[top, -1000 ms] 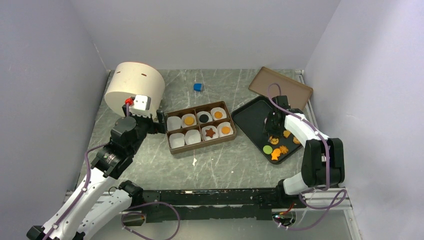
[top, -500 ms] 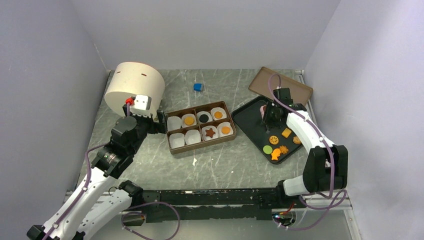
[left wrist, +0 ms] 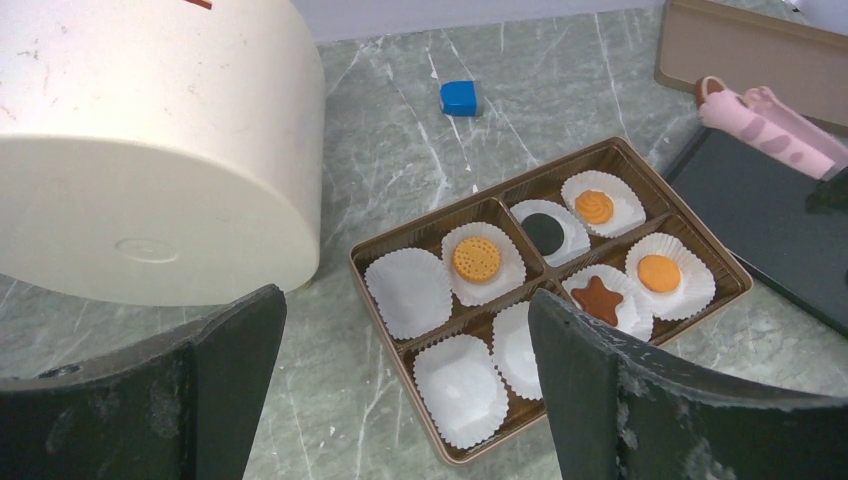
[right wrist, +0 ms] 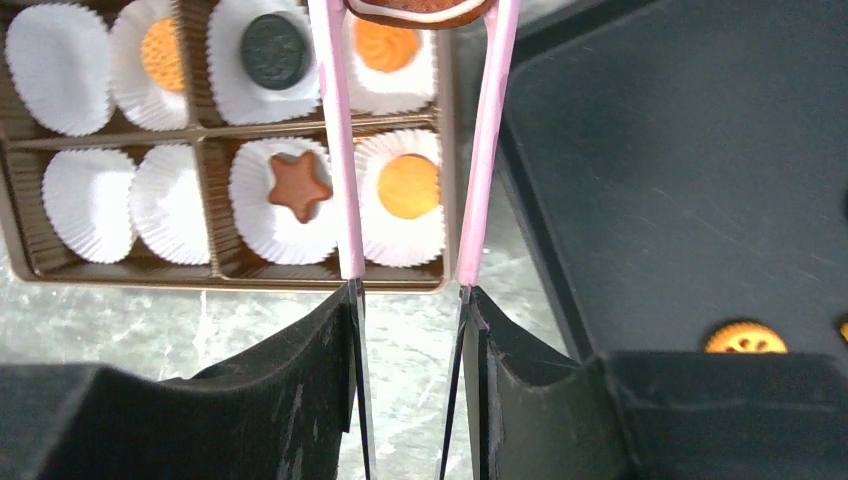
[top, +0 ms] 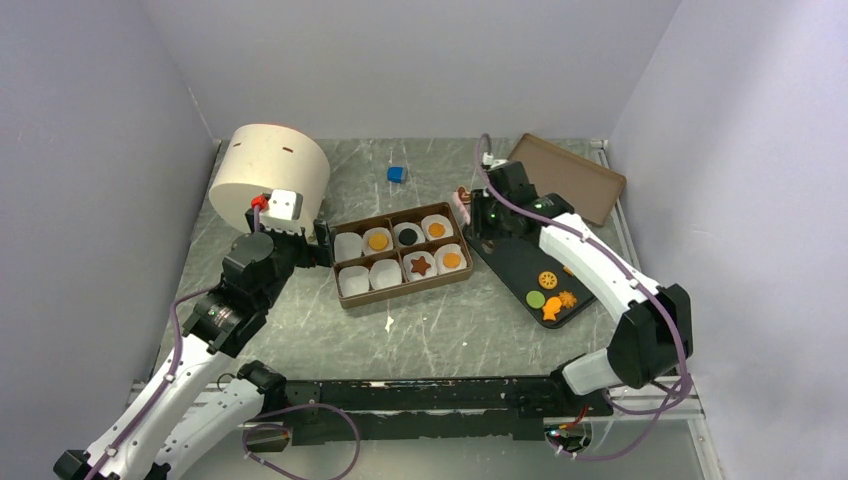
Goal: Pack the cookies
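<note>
Cream and drum-shaped, a tub (top: 272, 170) stands at the far left of the worktop (top: 430, 330). Just beside it hover the left fingers (left wrist: 235, 370), spread wide and holding nothing, pointed toward the box (top: 410, 290).

The box is brown and holds eight white paper cups. Five cups carry cookies (top: 421, 266): an orange round, a black round and an orange swirl in the far row, a brown star and an orange round in the near row. The three cups (top: 354, 280) at the left end are bare. A blue cube (top: 397, 174) lies beyond the box, well apart from it.

By the box's far right corner, the right fingers (right wrist: 300, 400) are clenched on pink tongs (right wrist: 338, 150). The tong tips pinch a brown cookie (right wrist: 420, 10), held in the air between the box and the black tray (top: 505, 255). At least four more cookies (top: 547, 280) lie at the tray's near end. A brown lid (top: 570, 180) rests at the far right.

The step in hand looks like the carry from tray to box. The cups nearest the tongs are already filled, so the next move likely calls for travel leftward to a bare cup. After that come a low, level descent and a gentle easing of the tongs, so the cookie drops flat into the paper.
</note>
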`<action>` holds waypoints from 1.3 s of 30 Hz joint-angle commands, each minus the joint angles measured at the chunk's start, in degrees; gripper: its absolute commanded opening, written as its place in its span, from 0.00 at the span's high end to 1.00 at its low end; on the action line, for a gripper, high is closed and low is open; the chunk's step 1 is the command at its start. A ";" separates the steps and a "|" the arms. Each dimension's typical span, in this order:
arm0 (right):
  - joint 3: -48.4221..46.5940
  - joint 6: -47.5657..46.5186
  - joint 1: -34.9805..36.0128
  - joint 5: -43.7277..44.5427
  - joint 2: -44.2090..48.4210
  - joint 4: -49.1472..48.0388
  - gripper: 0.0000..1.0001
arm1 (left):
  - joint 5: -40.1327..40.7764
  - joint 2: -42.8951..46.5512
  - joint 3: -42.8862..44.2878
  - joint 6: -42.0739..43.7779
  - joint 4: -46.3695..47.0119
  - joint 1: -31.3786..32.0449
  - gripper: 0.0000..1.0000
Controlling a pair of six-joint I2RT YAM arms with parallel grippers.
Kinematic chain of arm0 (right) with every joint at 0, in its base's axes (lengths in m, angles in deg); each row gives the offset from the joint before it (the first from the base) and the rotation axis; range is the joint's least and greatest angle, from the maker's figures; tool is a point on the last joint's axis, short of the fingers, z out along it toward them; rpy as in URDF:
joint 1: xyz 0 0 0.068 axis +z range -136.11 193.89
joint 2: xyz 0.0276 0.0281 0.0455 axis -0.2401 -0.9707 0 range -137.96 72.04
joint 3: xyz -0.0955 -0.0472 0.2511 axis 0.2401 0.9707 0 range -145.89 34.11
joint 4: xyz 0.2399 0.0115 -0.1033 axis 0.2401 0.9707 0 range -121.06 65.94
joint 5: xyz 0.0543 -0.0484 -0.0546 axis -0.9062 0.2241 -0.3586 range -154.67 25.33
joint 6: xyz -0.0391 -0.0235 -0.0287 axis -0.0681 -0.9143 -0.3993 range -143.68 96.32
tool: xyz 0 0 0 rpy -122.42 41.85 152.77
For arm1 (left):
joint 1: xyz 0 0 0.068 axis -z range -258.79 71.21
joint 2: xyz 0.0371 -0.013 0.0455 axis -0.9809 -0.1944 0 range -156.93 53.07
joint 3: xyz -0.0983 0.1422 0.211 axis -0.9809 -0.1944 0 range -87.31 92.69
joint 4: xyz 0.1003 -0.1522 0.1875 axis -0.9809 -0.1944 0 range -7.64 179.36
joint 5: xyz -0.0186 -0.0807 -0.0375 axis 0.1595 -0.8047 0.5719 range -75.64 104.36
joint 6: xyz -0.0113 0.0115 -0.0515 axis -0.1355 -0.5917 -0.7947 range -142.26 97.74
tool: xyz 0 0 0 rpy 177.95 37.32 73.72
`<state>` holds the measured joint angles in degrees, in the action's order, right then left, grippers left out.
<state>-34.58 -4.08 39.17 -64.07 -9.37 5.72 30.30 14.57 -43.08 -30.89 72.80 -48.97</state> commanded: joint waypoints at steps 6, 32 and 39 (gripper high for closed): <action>-6.52 -1.83 11.26 -1.88 -8.17 -6.02 0.73 | 1.73 0.86 0.51 0.63 1.94 0.15 0.04; -27.55 -7.50 25.57 -2.22 -30.49 -3.40 0.70 | 14.47 3.90 1.39 -2.99 -1.37 -0.12 0.04; -31.18 -8.04 26.46 -1.78 -34.44 -1.31 0.68 | 14.13 4.14 1.26 -2.87 -1.21 -0.14 0.04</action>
<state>-61.92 -10.79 64.83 -66.28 -42.44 3.20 43.26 18.13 -43.06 -32.72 70.86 -48.97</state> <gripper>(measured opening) 0.410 0.961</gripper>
